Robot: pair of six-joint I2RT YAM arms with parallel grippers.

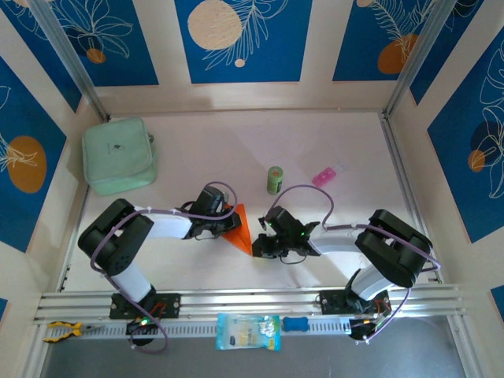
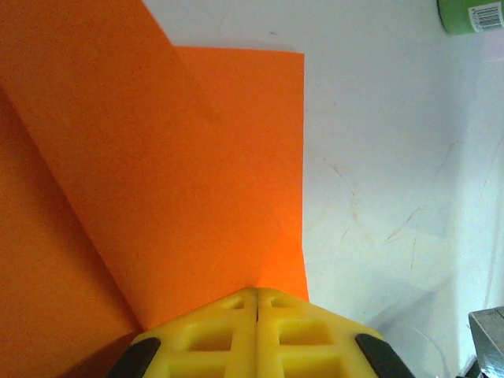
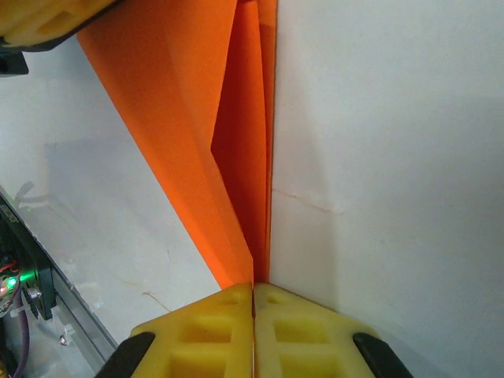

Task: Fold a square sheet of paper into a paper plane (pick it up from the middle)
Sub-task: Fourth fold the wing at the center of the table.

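The folded orange paper (image 1: 241, 226) lies near the green can (image 1: 274, 179), on its arm side. The left gripper (image 2: 257, 299) pinches one end, the right gripper (image 3: 253, 293) the other, both squeezed tight.

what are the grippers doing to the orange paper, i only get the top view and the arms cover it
Observer: In the left wrist view the left gripper is shut on one edge of the orange paper, with a diagonal fold line running across the sheet.
Operator: and the right one
Observer: In the right wrist view the right gripper is shut on the paper's narrow end, where several folded layers meet between its fingertips.
Operator: is it pressed flat
Observer: No. In the right wrist view the layers fan apart away from the right gripper.
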